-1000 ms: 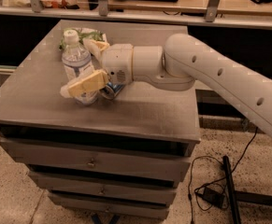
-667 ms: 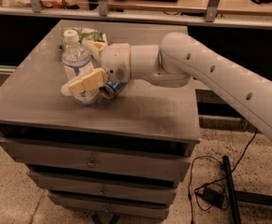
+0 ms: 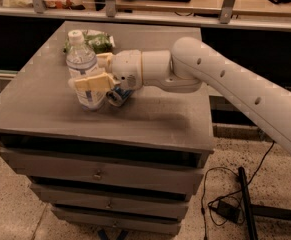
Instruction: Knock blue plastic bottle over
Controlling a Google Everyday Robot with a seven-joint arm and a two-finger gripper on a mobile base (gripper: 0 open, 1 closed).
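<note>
blue plastic bottle point(image 3: 81, 63) upright, within spread claw point(image 3: 88, 70)

Lab — end effector point(image 3: 88, 70) over drawer cabinet point(image 3: 145, 118)

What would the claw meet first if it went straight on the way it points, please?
The blue plastic bottle, standing upright directly at the claw's tip and apparently touching it, though depth is unclear.

Gripper point(image 3: 89, 70) at blue plastic bottle point(image 3: 80, 58); can point(image 3: 116, 97) beside, snack bag point(image 3: 99, 40) behind; tabletop point(image 3: 40, 101) left, front free.
</note>
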